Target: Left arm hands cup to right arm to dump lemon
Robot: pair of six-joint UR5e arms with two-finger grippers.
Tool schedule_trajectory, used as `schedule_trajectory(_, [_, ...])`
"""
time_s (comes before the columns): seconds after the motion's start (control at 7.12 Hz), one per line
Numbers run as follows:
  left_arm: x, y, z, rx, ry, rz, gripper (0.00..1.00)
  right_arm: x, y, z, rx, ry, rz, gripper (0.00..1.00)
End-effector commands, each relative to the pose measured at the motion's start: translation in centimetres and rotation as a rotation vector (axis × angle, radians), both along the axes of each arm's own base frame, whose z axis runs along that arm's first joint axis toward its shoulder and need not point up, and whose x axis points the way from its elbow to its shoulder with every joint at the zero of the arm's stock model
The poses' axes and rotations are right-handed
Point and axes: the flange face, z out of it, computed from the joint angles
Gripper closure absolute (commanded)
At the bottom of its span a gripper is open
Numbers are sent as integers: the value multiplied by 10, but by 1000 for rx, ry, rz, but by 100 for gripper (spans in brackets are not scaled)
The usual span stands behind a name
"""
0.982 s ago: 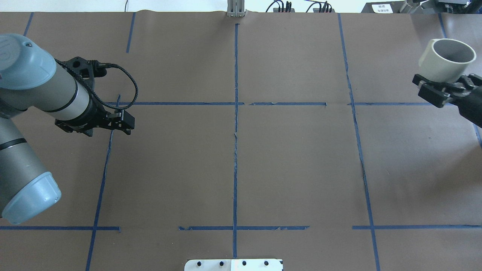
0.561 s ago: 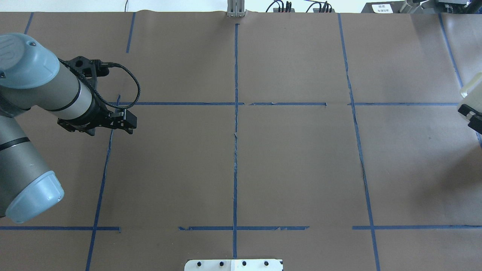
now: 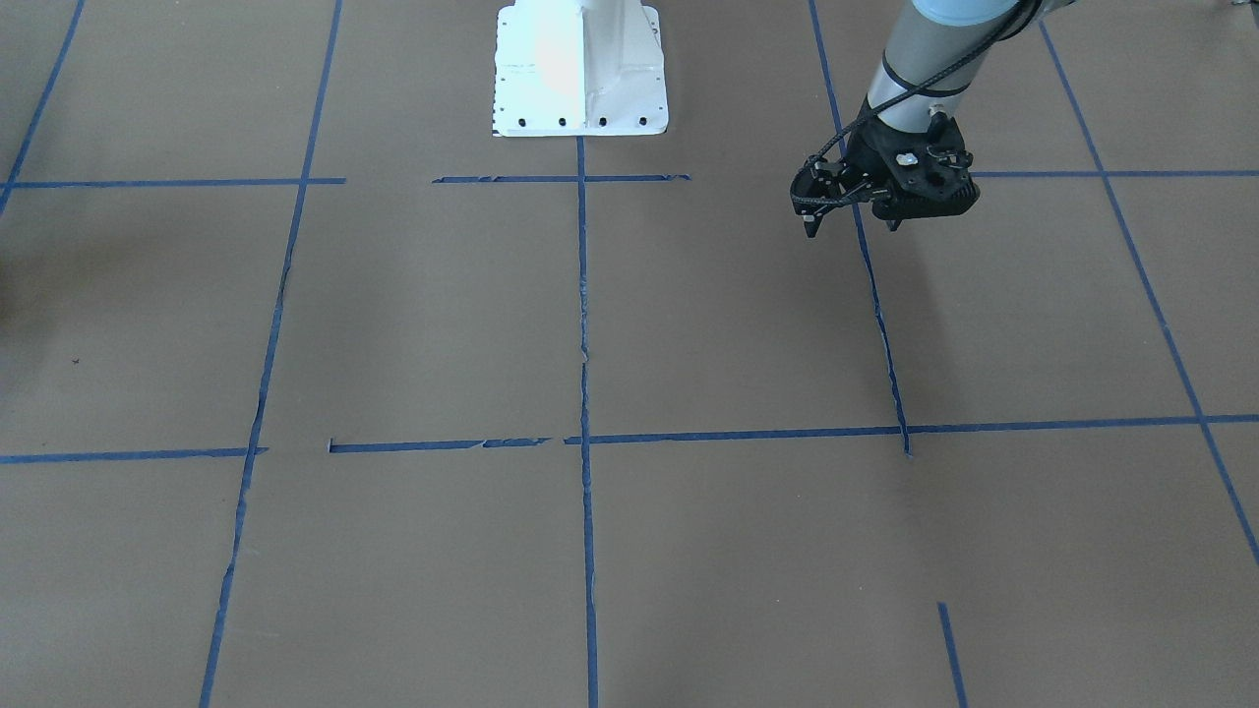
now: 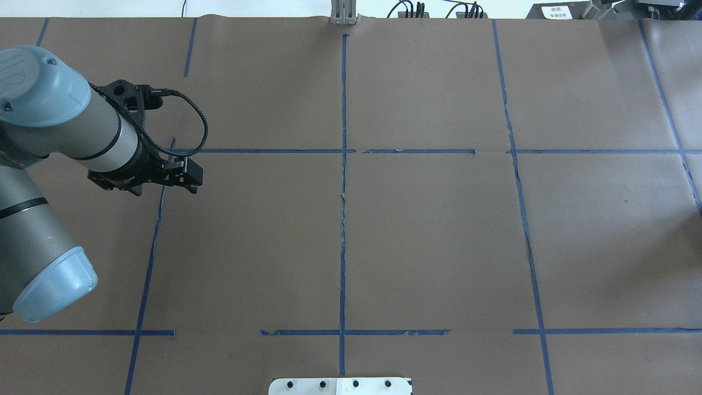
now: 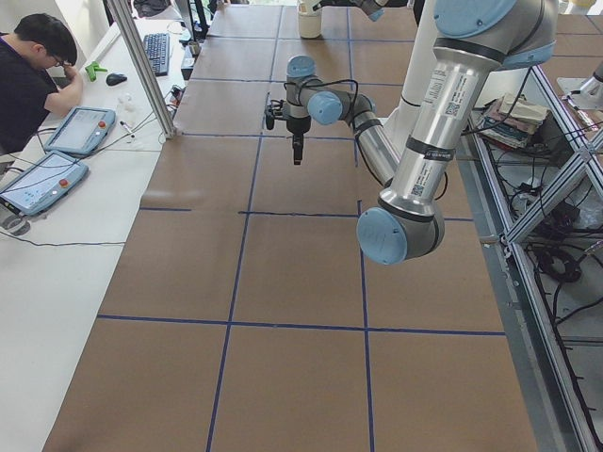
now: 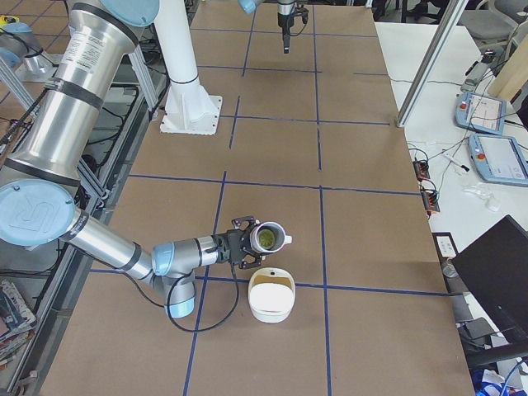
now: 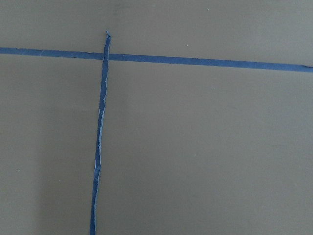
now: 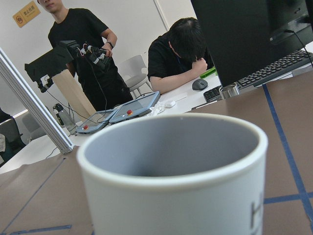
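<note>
The white cup (image 6: pixel 275 231) with a grey inside is at the tip of my right arm's gripper (image 6: pixel 244 246) in the exterior right view, tilted just above a white bowl (image 6: pixel 271 297). A yellow-green lemon (image 6: pixel 266 239) shows inside it. The cup fills the lower middle of the right wrist view (image 8: pixel 186 191). The right gripper is closed on the cup. It is outside the overhead and front views. My left gripper (image 4: pixel 164 182) hangs empty over the table's left side, fingers apart, and also shows in the front view (image 3: pixel 852 228).
The brown table cover (image 4: pixel 428 236) carries a grid of blue tape lines. The robot's white base plate (image 3: pixel 580 69) stands at the near edge. Two people sit and stand at a side desk with tablets (image 8: pixel 132 107) and a keyboard beyond the table's far edge.
The right gripper with the cup moved right and left the overhead view. The left arm shifted slightly rightward.
</note>
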Motion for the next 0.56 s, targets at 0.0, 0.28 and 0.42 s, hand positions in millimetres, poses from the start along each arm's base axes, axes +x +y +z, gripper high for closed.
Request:
schedule_trajectory(0.0, [1, -1, -4, 6, 6, 0, 0, 12, 12, 10, -86, -247, -18, 99])
schedule_trajectory(0.28, [1, -1, -6, 9, 9, 1, 0, -5, -6, 1, -179, -493, -48, 99])
schedule_trajectory(0.42, [1, -1, -6, 9, 9, 1, 0, -1, -4, -1, -205, -593, -56, 98])
